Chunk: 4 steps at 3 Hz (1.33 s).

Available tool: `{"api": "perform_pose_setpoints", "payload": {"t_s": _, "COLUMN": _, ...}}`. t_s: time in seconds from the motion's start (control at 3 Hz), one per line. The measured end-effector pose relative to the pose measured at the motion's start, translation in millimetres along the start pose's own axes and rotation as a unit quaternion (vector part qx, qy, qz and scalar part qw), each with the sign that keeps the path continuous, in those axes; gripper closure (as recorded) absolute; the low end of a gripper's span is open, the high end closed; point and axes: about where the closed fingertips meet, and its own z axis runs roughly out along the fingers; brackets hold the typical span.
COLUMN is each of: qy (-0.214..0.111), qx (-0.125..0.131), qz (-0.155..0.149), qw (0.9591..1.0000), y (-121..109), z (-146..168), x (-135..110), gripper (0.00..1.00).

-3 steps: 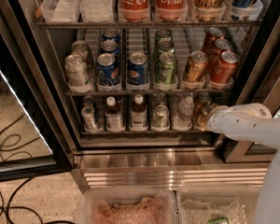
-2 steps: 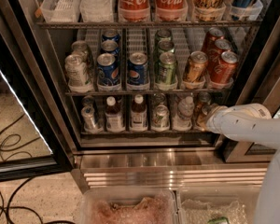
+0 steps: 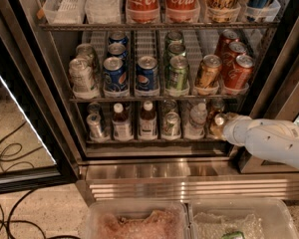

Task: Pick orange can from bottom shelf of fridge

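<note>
The fridge (image 3: 159, 172) stands open with wire racks of drinks. On the bottom shelf (image 3: 154, 141), at the far right, a small orange-copper can (image 3: 217, 127) with a silver lid is tilted. My gripper (image 3: 228, 128) is at the end of the white arm (image 3: 274, 142), which reaches in from the right. The gripper is right against the orange can's right side. The arm's wrist hides the gripper's tip and part of the can.
The bottom shelf also holds a silver can (image 3: 95, 126), two brown bottles (image 3: 148, 119), a green can (image 3: 171, 123) and a clear bottle (image 3: 196, 119). The rack above holds a gold can (image 3: 208, 72) and red-orange cans (image 3: 237, 71). Two plastic bins (image 3: 139, 218) sit in front. Cables (image 3: 10, 218) lie on the floor at left.
</note>
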Motion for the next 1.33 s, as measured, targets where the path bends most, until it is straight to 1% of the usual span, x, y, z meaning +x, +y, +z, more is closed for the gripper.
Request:
{"api": "perform_pose_setpoints", "payload": {"t_s": 0.33, "qy": -0.025, "qx": 0.007, "qz": 0.000, "qw": 0.9997, "y": -5, "z": -14, "x": -13, "gripper": 1.00}}
{"api": "perform_pose_setpoints", "payload": {"t_s": 1.0, "qy": -0.052, "qx": 0.011, "qz": -0.007, "qw": 0.9986, "y": -8, "z": -28, "x": -28, "gripper": 1.00}}
{"api": "perform_pose_setpoints", "payload": {"t_s": 1.33, "qy": -0.056, "qx": 0.017, "qz": -0.006, "qw": 0.9983, "y": -13, "z": -43, "x": -26, "gripper": 1.00}}
